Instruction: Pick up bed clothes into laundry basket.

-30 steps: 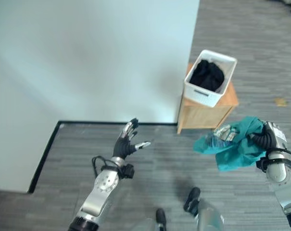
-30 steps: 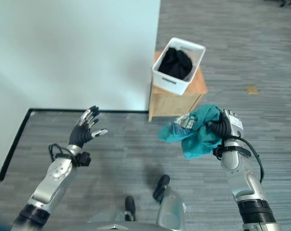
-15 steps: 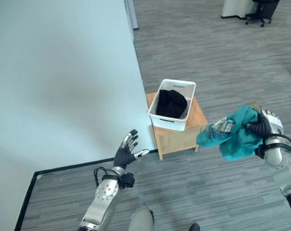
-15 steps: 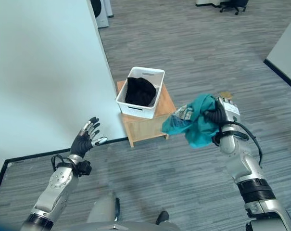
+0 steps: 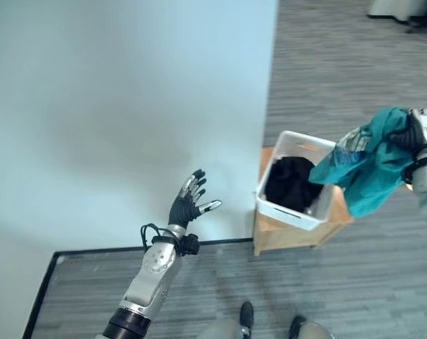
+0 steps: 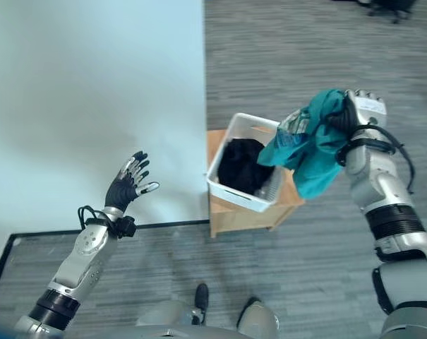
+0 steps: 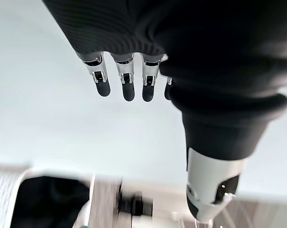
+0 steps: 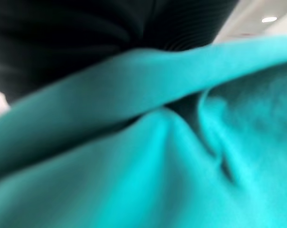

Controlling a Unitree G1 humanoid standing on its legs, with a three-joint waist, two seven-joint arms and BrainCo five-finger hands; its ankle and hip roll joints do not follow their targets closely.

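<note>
Up at the left, the pale wall (image 5: 114,106) takes up most of both eye views, its edge ending against a grey plank-patterned floor (image 6: 305,56) that runs along the right side and across the bottom. Just beside the wall's end stands a small wooden stand (image 6: 248,212), and on its tabletop sits a white laundry basket (image 6: 231,192) with slotted walls, tilted a little in the view. A dark garment (image 6: 240,164) lies bunched inside the basket.

Above the basket's right rim hangs a teal garment (image 6: 308,148), a crumpled bundle whose lower folds droop past the basket's near corner. The right hand (image 6: 351,116) is raised at the right of the scene and has this cloth bunched in its grasp; the right wrist view shows teal folds (image 8: 171,156) pressed close under the dark ribbed cover, with the fingers themselves hidden in the fabric.

The left hand (image 5: 188,206) is lifted in front of the wall, well apart from the basket, palm turned up with its fingers (image 7: 128,88) spread and straight, the thumb out to the side, holding nothing.
</note>
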